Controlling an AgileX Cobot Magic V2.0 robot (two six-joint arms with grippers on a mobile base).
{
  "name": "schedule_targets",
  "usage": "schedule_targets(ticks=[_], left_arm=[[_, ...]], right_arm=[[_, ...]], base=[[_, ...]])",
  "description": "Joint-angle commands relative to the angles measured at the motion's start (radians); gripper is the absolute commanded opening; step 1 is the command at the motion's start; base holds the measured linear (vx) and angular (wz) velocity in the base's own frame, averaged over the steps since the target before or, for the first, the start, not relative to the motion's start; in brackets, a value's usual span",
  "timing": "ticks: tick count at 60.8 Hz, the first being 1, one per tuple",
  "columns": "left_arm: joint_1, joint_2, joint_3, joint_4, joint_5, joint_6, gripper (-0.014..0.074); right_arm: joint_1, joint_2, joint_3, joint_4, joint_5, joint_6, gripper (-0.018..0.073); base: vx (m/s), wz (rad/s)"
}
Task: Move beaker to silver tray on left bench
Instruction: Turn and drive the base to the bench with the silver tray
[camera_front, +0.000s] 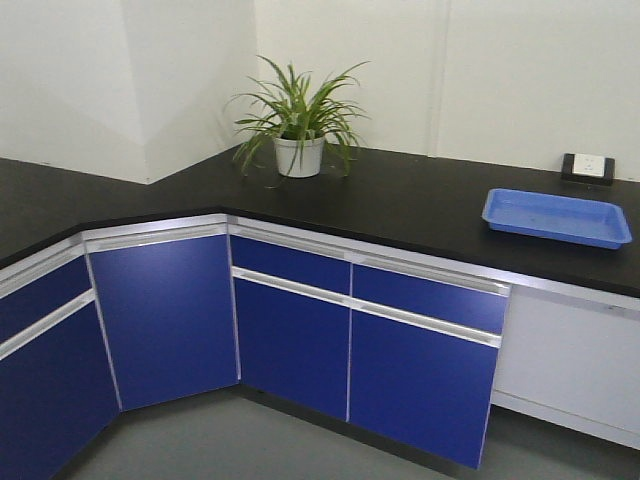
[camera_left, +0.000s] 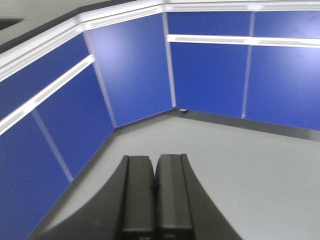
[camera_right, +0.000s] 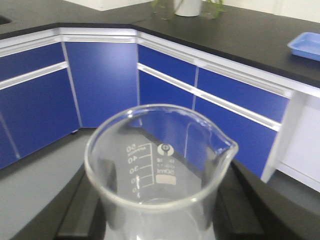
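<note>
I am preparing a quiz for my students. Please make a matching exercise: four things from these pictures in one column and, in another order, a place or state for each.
Things:
1. beaker
2. blue tray
3. plant
4. left hand

Places or states:
a. in the corner of the bench
b. shut, holding nothing
c. held in the right hand
d. on the bench, near the socket

Pairs: 1-c, 2-d, 3-a, 4-b.
</note>
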Motion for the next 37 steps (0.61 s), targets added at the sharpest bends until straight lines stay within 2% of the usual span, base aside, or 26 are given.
schedule_targets(ticks=[1,37], left_arm=[[-0.006,-0.007,0.02,-0.003,-0.075,-0.002,0.0001],[-0.006,-0.007,0.02,-0.003,-0.075,-0.002,0.0001]], right_arm=[[-0.006,0.001,-0.033,-0.022,-0.074,-0.006,-0.0011],[-0.006,0.001,-0.033,-0.022,-0.074,-0.006,-0.0011]], base=[[-0.2,0.4],[-0.12,0.51]])
